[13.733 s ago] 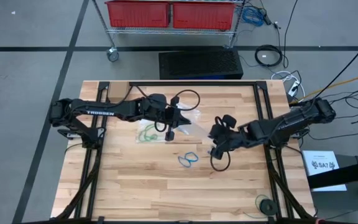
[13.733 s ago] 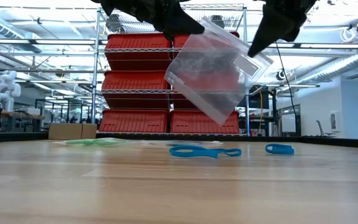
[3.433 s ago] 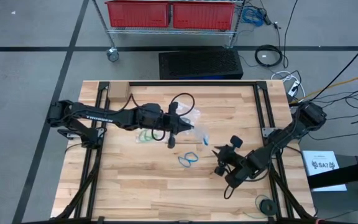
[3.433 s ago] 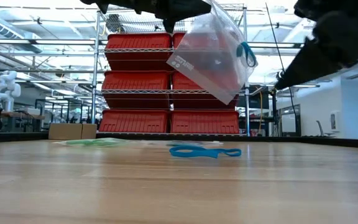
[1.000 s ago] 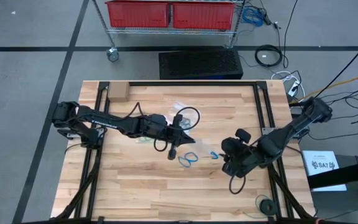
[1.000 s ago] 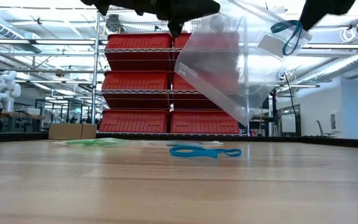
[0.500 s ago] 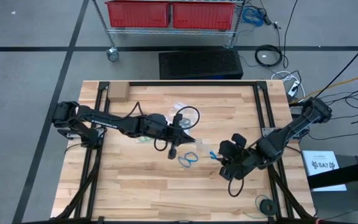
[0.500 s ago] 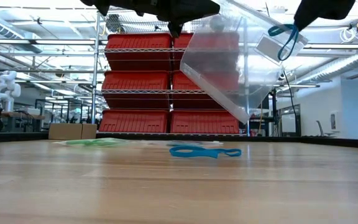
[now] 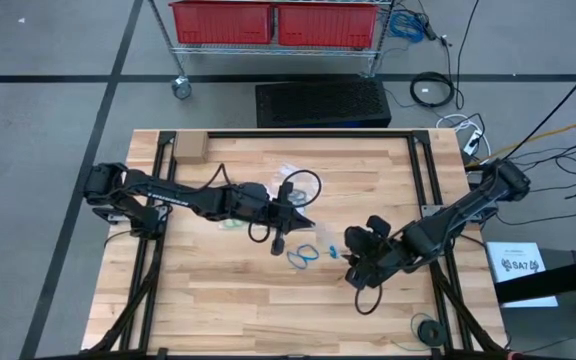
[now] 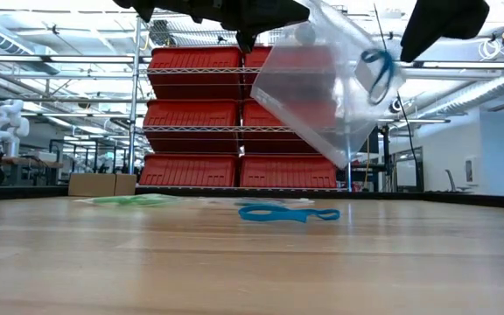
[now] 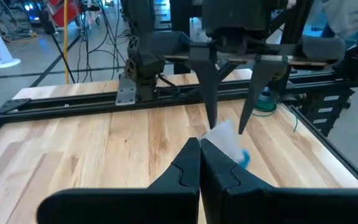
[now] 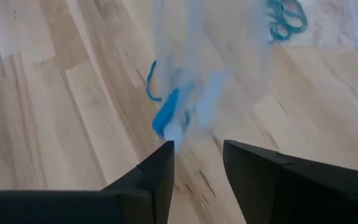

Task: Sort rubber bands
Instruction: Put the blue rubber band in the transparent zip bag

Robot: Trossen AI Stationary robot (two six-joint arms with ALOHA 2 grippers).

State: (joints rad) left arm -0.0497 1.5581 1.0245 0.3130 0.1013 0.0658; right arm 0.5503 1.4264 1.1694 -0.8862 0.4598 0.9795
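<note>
My left gripper (image 9: 301, 222) is shut on a clear plastic bag (image 10: 322, 87), held above the table's middle. A bright blue rubber band (image 10: 376, 74) sits at the bag's open side; it also shows in the right wrist view (image 12: 166, 117). My right gripper (image 12: 197, 163) is open just right of the bag, its fingers (image 11: 211, 93) spread and apart from the band. More blue bands (image 9: 303, 255) lie on the table under the bag. Green bands (image 9: 233, 222) lie in another clear bag on the table by the left arm. My left gripper pinches the clear bag's upper edge (image 11: 219, 134) between its two shut fingers, coming level from the table's left. The bag hangs tilted below the fingers, clear of the table, its open side toward the right gripper.
A third clear bag (image 9: 288, 172) lies on the table toward the far edge. A small brown block (image 9: 190, 150) sits at the far left corner. A black cable loop (image 9: 303, 185) arcs over the left wrist. Bare wood lies along the near edge.
My right gripper has gone toward the near edge, up to the bag's open side. The blue band that hung from its fingertips now sits at the bag's mouth, apart from the gripper. My left gripper and the bag have moved toward the near edge.
</note>
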